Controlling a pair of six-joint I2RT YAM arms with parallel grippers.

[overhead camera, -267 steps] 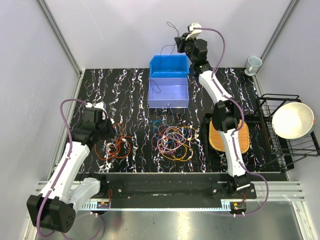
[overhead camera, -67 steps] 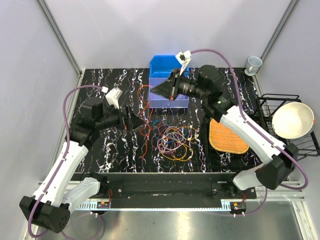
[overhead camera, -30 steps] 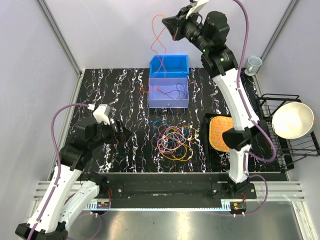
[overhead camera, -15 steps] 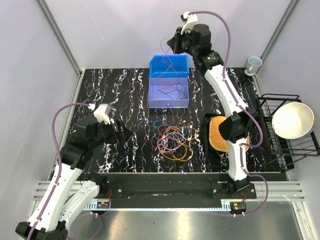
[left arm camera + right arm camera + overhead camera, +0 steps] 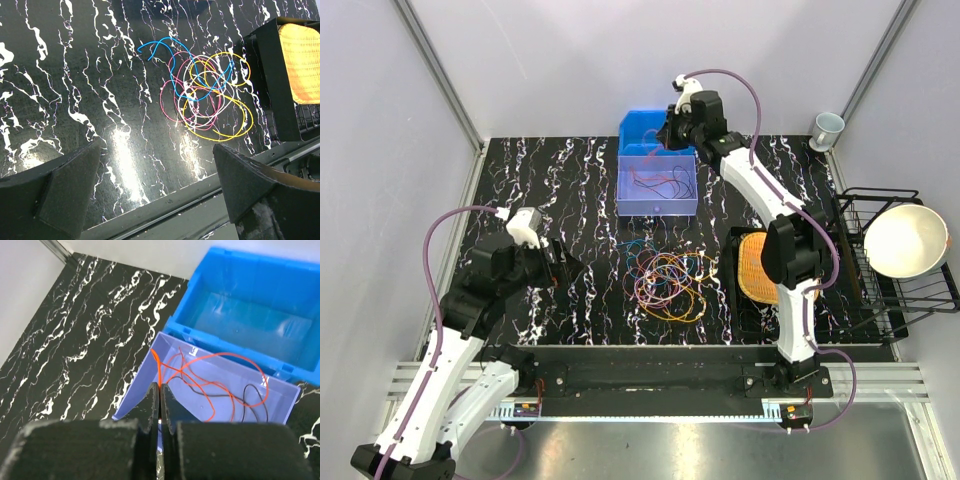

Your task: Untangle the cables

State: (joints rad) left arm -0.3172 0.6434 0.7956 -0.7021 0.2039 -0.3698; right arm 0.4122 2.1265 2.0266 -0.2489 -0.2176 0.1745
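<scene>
The black marbled table [image 5: 520, 180] lies bare below and ahead of the left claw [image 5: 160, 200], which hangs spread wide and holds nothing, with open room on both sides. A tangle of cables [image 5: 210, 100] rests loose on that tabletop ahead of this claw and slightly to its right, in blue, yellow, pink and pale strands; how many strands it holds cannot be counted from these views. Just past the tangle, further right of the claw, stands one black tray [image 5: 267, 85] with an orange woven mat [image 5: 302, 62] in it.

At the far edge of the table, the right claw [image 5: 160, 387] is pressed together, pinching one red cable [image 5: 215, 357] above the far edge of the lavender bin [image 5: 135, 390]. The cable runs down from the fingertips in loops across the bin's floor, beside one thin black cable [image 5: 246, 387]. Beyond the claw's tips, touching the lavender bin's far wall, sits one blue bin [image 5: 240, 260]. Well to this claw's right are one wire rack [image 5: 880, 195] carrying one pale bowl [image 5: 905, 240], and one cup [image 5: 827, 128] by the wall.
</scene>
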